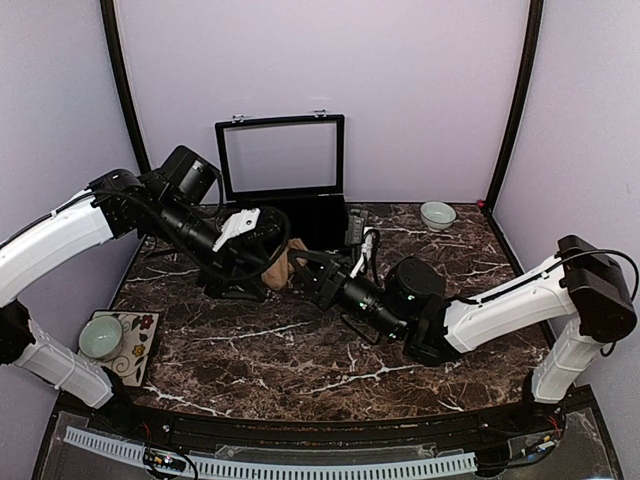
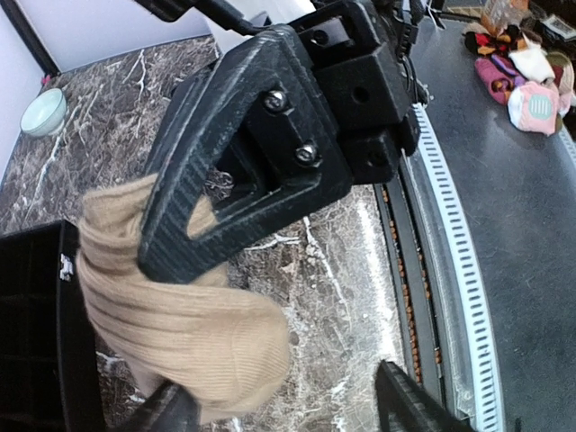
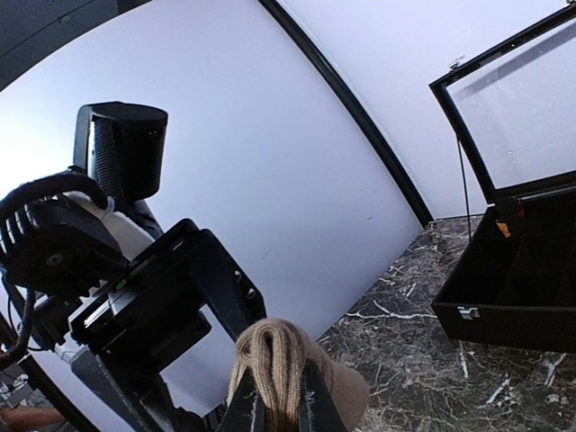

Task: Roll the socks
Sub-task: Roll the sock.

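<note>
A tan-brown sock (image 3: 274,355) is bunched up and held above the marble table; I see no other sock on the table. My right gripper (image 3: 279,409) is shut on its folded ribbed part, which stands up between the two fingers. In the left wrist view the sock's rounded end (image 2: 184,328) hangs under the right gripper's black frame (image 2: 256,153). My left gripper (image 2: 292,409) is open: the sock touches one fingertip (image 2: 175,412) and a wide gap separates it from the other. From the top view both grippers meet at the sock (image 1: 284,270) near the table's middle.
A black case (image 1: 285,190) with its lid raised stands at the back, close behind the grippers. A pale bowl (image 1: 437,215) sits at the back right. A cup on a patterned tile (image 1: 102,337) is at the front left. Coloured cloth items (image 2: 517,76) lie beyond the table's front rail.
</note>
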`<move>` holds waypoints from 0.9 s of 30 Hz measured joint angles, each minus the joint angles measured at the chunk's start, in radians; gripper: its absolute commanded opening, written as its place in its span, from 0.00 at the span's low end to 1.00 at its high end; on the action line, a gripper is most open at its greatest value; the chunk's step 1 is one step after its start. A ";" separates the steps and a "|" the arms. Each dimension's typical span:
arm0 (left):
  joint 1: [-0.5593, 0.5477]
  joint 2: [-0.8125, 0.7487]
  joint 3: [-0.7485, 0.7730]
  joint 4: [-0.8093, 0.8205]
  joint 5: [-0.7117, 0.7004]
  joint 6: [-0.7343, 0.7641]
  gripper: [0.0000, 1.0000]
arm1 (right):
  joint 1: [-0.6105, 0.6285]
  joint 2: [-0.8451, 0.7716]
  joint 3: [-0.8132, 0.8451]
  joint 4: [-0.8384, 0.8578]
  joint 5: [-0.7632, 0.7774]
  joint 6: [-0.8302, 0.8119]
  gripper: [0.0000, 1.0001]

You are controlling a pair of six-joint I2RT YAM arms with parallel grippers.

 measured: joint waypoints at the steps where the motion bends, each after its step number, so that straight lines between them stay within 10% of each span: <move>1: 0.000 0.000 0.000 -0.001 -0.001 0.000 0.56 | -0.001 0.003 -0.003 0.014 -0.019 -0.002 0.00; 10: 0.001 0.002 0.000 0.051 -0.140 -0.043 0.52 | -0.006 0.029 0.008 0.060 -0.105 -0.003 0.00; 13: 0.001 0.002 0.000 0.079 -0.197 -0.058 0.98 | -0.006 0.032 0.024 0.060 -0.115 0.003 0.00; 27: 0.002 0.006 0.000 0.129 -0.293 -0.097 0.99 | -0.006 0.075 0.108 0.037 -0.192 0.018 0.00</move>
